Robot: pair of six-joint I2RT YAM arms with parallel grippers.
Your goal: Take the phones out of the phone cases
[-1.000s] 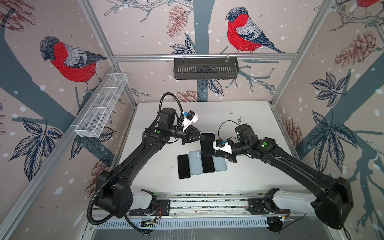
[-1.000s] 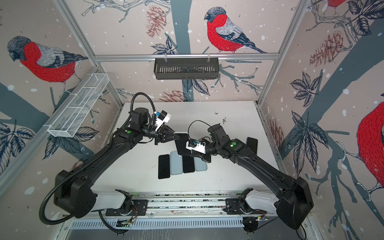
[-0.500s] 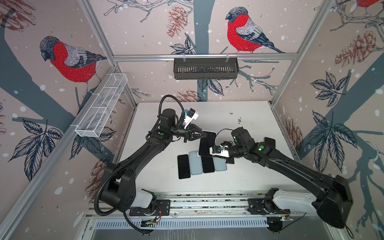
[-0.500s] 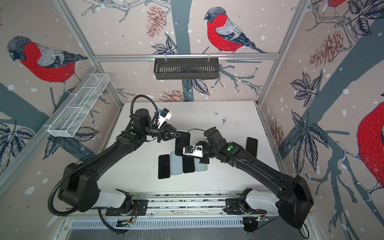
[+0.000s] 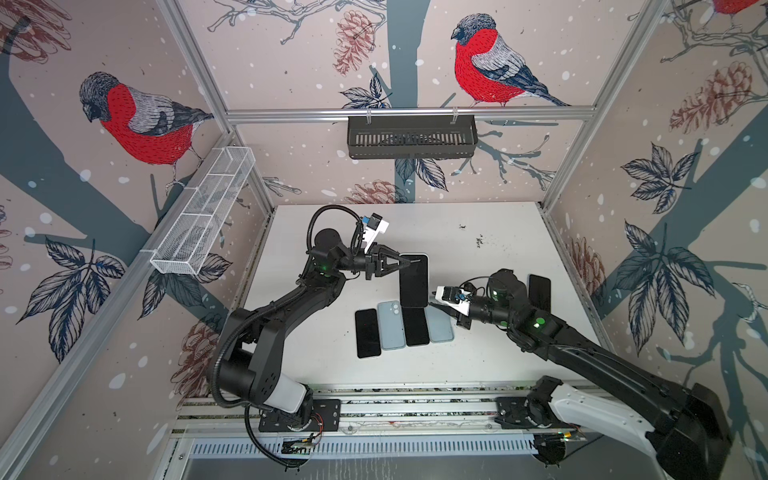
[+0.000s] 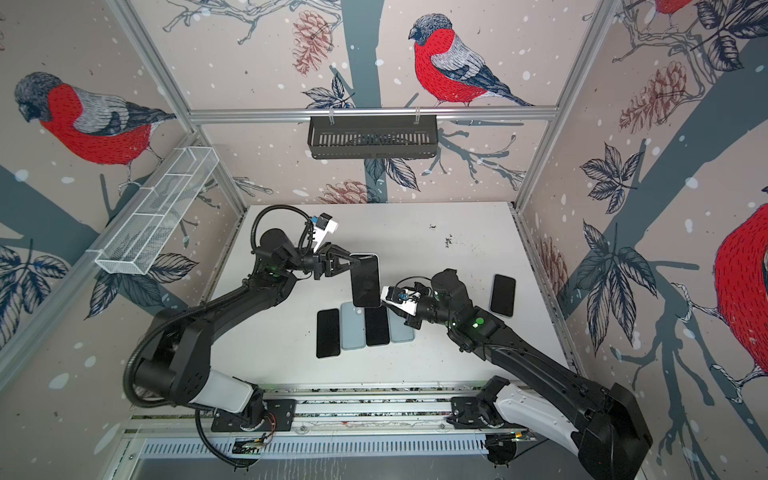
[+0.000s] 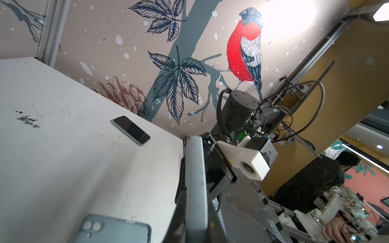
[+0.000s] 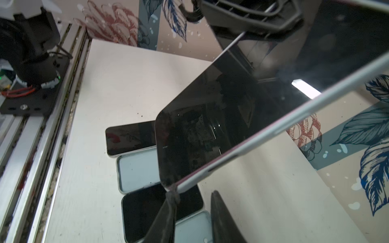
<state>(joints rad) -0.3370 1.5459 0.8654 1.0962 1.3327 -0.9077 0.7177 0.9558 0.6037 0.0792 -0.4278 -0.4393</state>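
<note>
- Since the earlier frames the right gripper [image 8: 193,191] has let its jaws come apart and eased slightly off the lower end of the phone [image 5: 414,280]. The phone itself has scarcely shifted.
- Location: the phone sits in its case [image 8: 273,134], held clear of the table [image 5: 478,353] and tilted. Its lower end hangs above the row of handsets and empty shells [image 5: 390,332].
- Left gripper [image 5: 409,262]: clamped on the phone's upper end, one finger on each face, as the left wrist view shows edge-on.
- Right gripper: jaws narrowly parted with nothing between them. One fingertip [image 8: 171,195] touches the case's lower corner and the other stands free.
- Handling, as judged: a rigid slab of moderate weight, with a glass front that is slick and breakable if dropped. The case looks like a thin pale shell — probably flexible, though the rim is too blurred to be sure.
- Recommended hold: retain the upper-end clamp, take the case lip at the lower corner and peel it off the body, staying clear of the glass.
- Left arm pose: elbow bent, forearm raised, wrist level, gripper pointing across toward the centre.
- Right arm pose: stretched low from its base, wrist aimed at the phone's lower corner.
- Risk: there is only one clamp, at one end — a hard pry may twist the phone loose.
</note>
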